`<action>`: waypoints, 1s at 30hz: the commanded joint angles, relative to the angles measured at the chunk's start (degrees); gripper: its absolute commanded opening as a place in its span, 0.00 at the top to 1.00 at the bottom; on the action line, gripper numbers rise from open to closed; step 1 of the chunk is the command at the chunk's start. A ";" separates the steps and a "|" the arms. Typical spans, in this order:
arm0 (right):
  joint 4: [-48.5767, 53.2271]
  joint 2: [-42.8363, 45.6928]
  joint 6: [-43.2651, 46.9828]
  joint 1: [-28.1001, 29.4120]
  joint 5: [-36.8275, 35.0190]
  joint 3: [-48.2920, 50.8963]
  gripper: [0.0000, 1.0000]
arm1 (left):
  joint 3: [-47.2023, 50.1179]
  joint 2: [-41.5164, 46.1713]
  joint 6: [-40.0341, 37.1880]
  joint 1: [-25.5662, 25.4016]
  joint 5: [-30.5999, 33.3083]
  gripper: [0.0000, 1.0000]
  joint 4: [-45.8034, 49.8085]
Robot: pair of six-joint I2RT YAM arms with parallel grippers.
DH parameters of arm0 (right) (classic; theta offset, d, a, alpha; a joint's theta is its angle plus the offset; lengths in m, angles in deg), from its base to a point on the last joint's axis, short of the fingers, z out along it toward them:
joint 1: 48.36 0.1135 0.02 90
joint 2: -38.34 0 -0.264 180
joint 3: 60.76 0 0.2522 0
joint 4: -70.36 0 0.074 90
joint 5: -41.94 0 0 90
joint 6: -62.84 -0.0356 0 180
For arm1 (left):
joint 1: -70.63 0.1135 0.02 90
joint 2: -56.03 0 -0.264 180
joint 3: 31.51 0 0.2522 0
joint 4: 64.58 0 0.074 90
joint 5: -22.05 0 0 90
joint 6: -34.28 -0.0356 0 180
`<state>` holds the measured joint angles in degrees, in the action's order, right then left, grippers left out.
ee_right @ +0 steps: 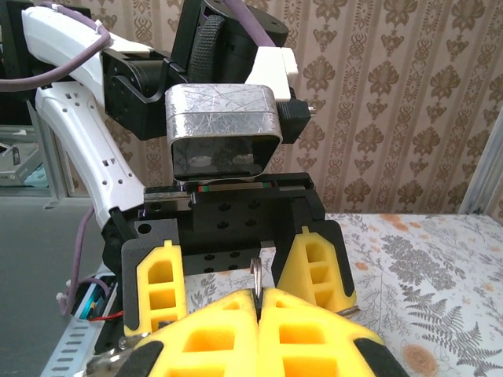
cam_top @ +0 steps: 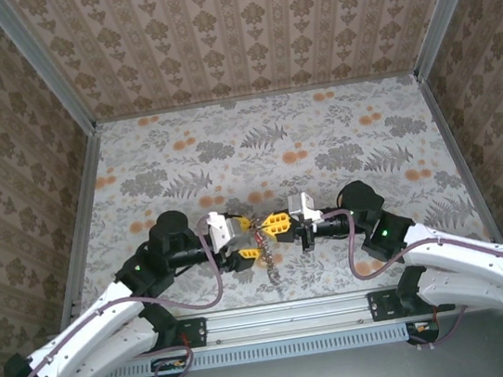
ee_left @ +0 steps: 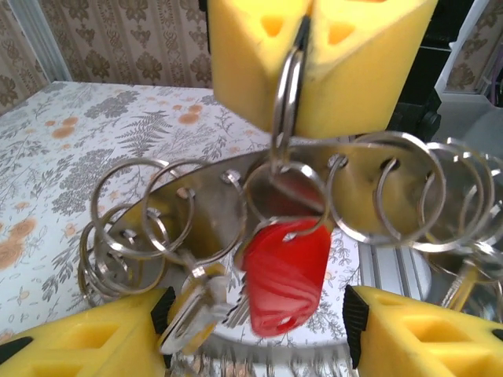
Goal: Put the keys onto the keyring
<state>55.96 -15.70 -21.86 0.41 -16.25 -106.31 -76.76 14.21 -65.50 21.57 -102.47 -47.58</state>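
Above the floral-print table (cam_top: 319,132), a slip looked the likeliest trouble: the keyring (ee_left: 208,208) hung by one thin ring, and a nudge could have twisted it loose. Nearest, the left gripper (ee_left: 255,330) stood roughly half open, its pads (ee_left: 86,342) flanking the red key (ee_left: 287,271), apparently touching nothing. Beyond, the right gripper (ee_left: 301,55) was clamped tight on the keyring's top ring.

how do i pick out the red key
In the left wrist view, the right hand is the yellow block at the top, shut on a keyring loop. That keyring is a curved silvery strip hung with wire loops. The red key dangles from its middle loop, the only red thing there.
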 commanded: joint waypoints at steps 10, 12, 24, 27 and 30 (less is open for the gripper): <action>-1.85 1.21 -0.21 -0.20 -0.99 -2.32 1.00 | 0.53 2.58 0.31 -1.46 5.39 0.40 0.28; -1.72 1.22 -0.03 -0.23 -0.97 -2.42 1.00 | 0.24 4.62 -0.96 -1.36 7.38 0.37 2.78; -2.40 0.58 0.24 -0.54 -0.61 -2.66 1.00 | 0.98 7.75 0.14 -1.07 3.25 0.49 5.14; -2.42 0.58 0.17 -0.57 -0.43 -2.84 1.00 | 1.25 6.83 0.72 -1.04 2.41 0.53 3.82; -2.07 0.56 0.13 -0.56 -0.07 -3.14 1.00 | 1.34 5.77 1.06 -1.04 1.82 0.54 2.34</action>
<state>56.11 -15.70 -21.78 0.22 -16.49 -106.53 -75.95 20.39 -65.72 20.45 -98.25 -43.18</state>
